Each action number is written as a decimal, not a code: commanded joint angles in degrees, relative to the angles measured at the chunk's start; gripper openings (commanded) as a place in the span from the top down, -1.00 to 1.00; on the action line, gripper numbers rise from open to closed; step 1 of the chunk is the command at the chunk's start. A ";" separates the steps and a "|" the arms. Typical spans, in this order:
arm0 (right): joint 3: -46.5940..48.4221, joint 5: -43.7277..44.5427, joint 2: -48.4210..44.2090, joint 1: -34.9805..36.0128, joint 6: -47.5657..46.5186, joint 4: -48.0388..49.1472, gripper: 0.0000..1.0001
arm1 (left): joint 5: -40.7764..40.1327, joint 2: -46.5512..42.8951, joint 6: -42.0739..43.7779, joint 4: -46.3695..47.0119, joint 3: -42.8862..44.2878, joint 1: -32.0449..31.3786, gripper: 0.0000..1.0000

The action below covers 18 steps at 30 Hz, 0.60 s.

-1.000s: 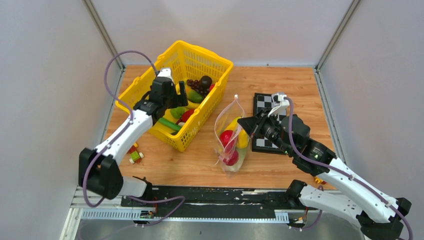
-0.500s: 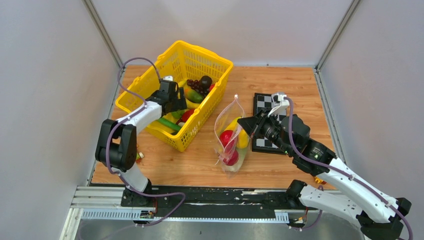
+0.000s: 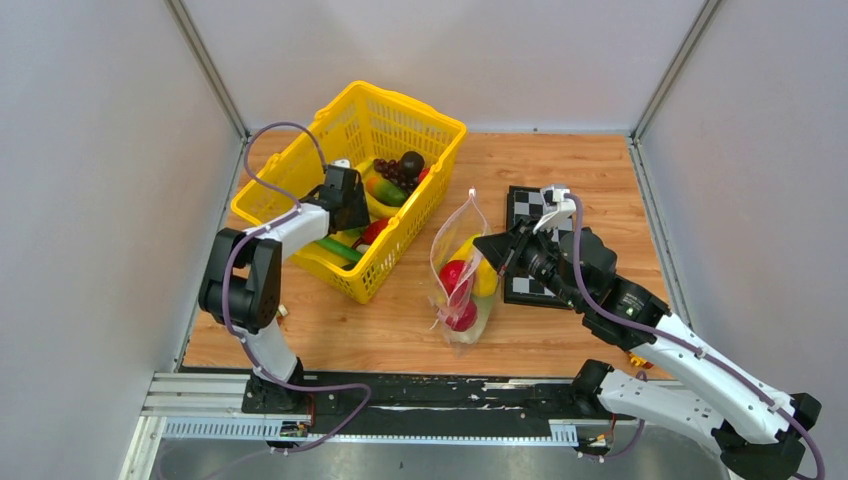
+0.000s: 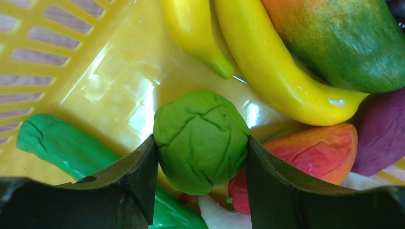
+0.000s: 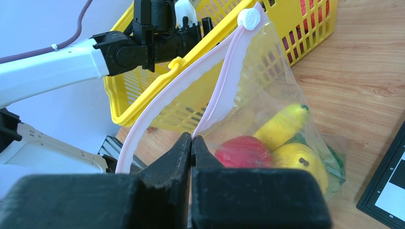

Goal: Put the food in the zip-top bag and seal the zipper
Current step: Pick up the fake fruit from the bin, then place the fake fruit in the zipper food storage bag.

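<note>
Since the earlier frame the left arm has swung its elbow forward away from its base and lowered the left gripper deeper into the yellow basket; the right arm has not shifted. Nearest the bases, the right gripper is pinched tight on the zipper, holding up one lip of the zip-top bag, which stands on the table between basket and chessboard. Its mouth gapes toward the basket, white slider tab at the far end. A red fruit and a banana lie inside it. Farther off, in the basket, the left claw, which stood wide a second ago, has drawn in against both flanks of the lettuce; the lettuce rests on the basket floor, not yet raised. Beside it lie the cucumber and loose bananas. Judgement: a pick is under way, the bag is only part filled, and sealing remains well off. The round, glossy lettuce could slip out of the grip on the lift.
</note>
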 commanded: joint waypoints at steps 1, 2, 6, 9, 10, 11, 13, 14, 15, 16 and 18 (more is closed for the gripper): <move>1.04 -0.22 -0.10 0.10 0.26 2.04 1.00 | 0.42 -6.58 0.45 0.33 -0.90 0.36 0.22; 1.04 -0.23 -0.13 0.06 0.26 2.06 1.00 | 0.35 -7.88 0.69 0.05 -1.17 0.36 0.28; 0.72 -0.56 -0.02 0.10 0.37 2.40 1.00 | 0.06 -14.29 0.93 0.53 -3.49 0.38 0.32; 0.83 -0.69 0.00 0.07 0.39 2.39 1.00 | 0.57 -18.30 0.98 0.73 -5.28 0.39 0.34; 0.78 -0.66 0.01 0.10 0.36 2.40 1.00 | 1.60 -19.53 0.96 1.02 -5.93 0.38 0.38; 0.77 -0.65 -0.12 0.13 0.40 2.41 1.00 | 3.18 -20.87 1.07 1.17 -6.47 0.37 0.39; 0.60 -0.65 -0.16 0.10 0.52 2.41 1.00 | 7.05 -23.56 0.20 1.08 -7.14 0.36 0.40; 0.61 -0.62 -0.17 0.10 0.49 2.41 1.00 | 9.17 -25.02 -0.17 1.53 -7.71 0.37 0.40; 0.65 -0.56 -0.18 0.09 0.52 2.37 1.00 | 11.44 -27.16 -0.91 2.07 -8.27 0.37 0.40; 0.64 -0.61 -0.26 0.10 0.48 2.26 1.00 | 13.43 -28.26 -1.23 2.52 -8.44 0.36 0.40; 0.69 -0.49 -0.46 0.09 0.55 2.15 1.00 | 15.58 -32.12 -1.62 2.26 -7.92 0.41 0.39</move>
